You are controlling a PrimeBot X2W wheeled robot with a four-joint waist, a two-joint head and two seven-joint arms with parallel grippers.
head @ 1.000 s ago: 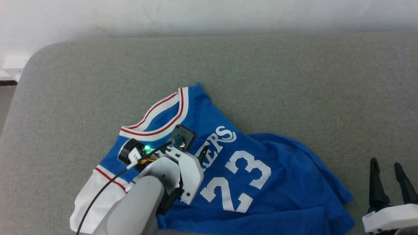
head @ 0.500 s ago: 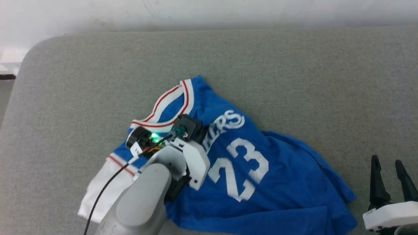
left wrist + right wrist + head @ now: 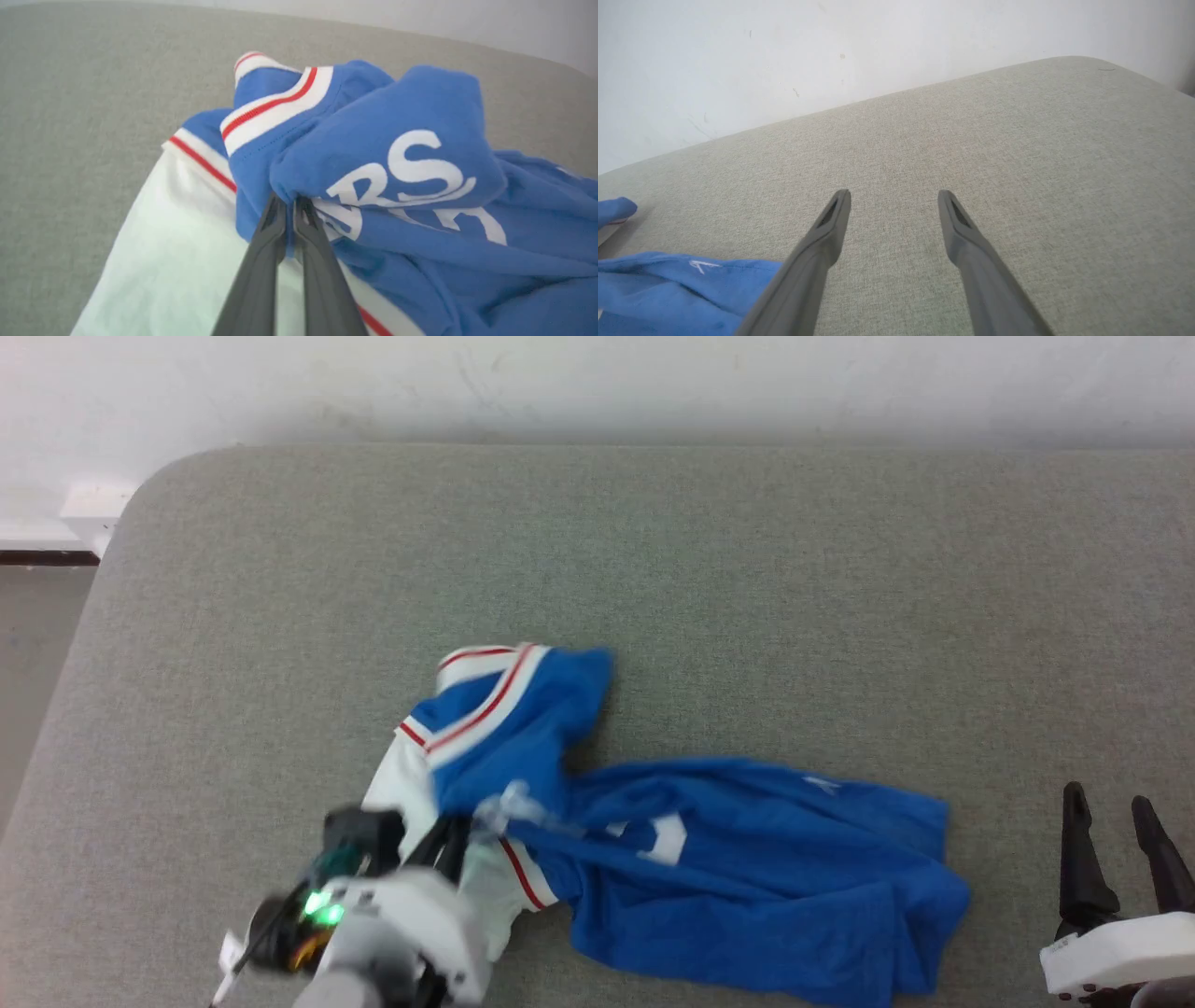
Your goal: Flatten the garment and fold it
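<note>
Blue shirt (image 3: 747, 868) lies bunched, neither flattened nor folded; my left fingers (image 3: 289, 201) pinch its chest at 7 o'clock, right fingers (image 3: 1107, 800) spread empty at 4 o'clock.

Head view: one blue garment (image 3: 747, 877) at 6 o'clock on one grey padded surface (image 3: 653, 569); two grippers, the left gripper (image 3: 289, 201) at 7 o'clock and the right gripper (image 3: 1111, 807) at 4 o'clock, each with two dark fingers; one white wall (image 3: 597, 383) at 12 o'clock.
</note>
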